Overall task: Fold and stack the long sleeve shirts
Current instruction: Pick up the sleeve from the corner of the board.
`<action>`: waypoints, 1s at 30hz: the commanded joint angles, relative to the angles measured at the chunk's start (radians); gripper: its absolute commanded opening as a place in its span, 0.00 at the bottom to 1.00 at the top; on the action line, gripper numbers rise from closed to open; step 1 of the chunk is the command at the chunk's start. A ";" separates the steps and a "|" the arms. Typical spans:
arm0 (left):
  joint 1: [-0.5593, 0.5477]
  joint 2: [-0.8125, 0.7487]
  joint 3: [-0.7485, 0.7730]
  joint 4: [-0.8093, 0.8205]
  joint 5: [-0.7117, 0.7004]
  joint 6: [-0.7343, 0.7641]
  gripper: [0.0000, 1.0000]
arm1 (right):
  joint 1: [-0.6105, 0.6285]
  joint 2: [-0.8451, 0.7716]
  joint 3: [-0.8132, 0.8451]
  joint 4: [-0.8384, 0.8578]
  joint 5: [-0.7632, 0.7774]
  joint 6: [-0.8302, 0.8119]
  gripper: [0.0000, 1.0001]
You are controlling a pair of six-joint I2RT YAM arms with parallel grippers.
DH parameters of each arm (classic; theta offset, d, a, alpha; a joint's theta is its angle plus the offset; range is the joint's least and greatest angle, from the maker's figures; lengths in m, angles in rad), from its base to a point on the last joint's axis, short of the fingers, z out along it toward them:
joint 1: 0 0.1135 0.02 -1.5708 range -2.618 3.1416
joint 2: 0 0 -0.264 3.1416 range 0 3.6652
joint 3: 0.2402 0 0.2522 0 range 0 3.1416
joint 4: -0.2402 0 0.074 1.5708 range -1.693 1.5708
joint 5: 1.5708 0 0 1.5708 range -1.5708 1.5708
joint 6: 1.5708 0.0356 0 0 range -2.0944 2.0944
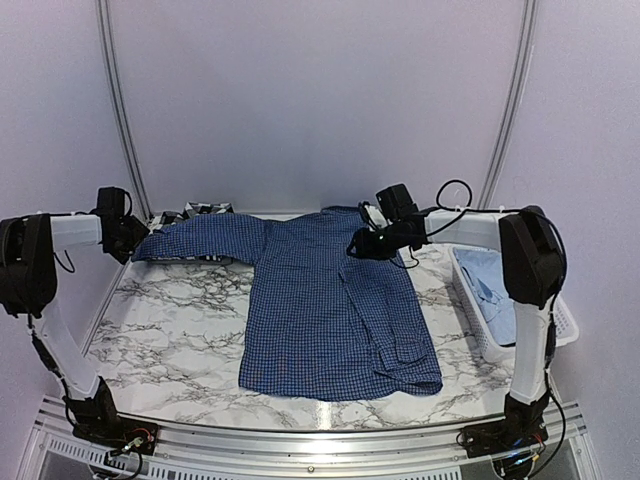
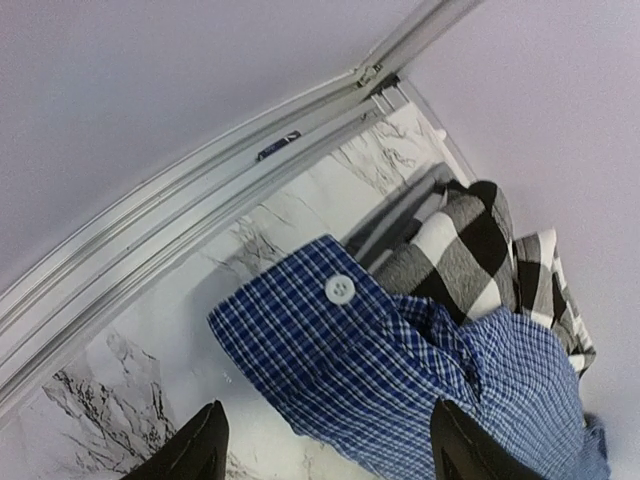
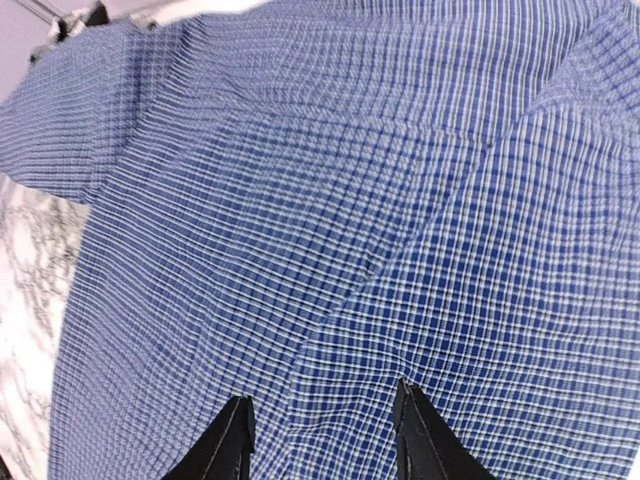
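The dark blue checked shirt [image 1: 330, 310] lies spread flat on the marble table, one sleeve stretched out to the back left. My left gripper [image 1: 135, 245] sits at that sleeve's end. In the left wrist view its jaws [image 2: 325, 455] stand wide open, and the buttoned cuff [image 2: 340, 340] lies on the table just beyond the tips, touching neither. My right gripper [image 1: 360, 245] hovers at the shirt's upper right, near the collar. It is open [image 3: 322, 420] just over the checked cloth [image 3: 330, 200] and clamps nothing. The black-and-white plaid shirt [image 1: 205, 210] [image 2: 470, 250] is bunched at the back left. The pale blue shirt [image 1: 490, 285] lies in the basket.
A white slatted basket [image 1: 470, 320] stands at the table's right edge. A metal rail [image 2: 200, 190] runs along the back left, close to the cuff. Bare marble [image 1: 170, 310] shows to the left of the shirt.
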 commanded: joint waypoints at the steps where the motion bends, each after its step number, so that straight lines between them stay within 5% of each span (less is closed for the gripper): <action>1: 0.064 0.004 -0.097 0.204 0.088 -0.168 0.71 | 0.011 -0.082 0.002 -0.015 0.016 -0.017 0.44; 21: 0.125 0.151 -0.157 0.421 0.195 -0.478 0.75 | 0.011 -0.204 -0.057 -0.019 0.036 -0.025 0.44; 30: 0.135 0.195 -0.150 0.486 0.204 -0.512 0.63 | 0.011 -0.219 -0.064 -0.023 0.040 -0.025 0.44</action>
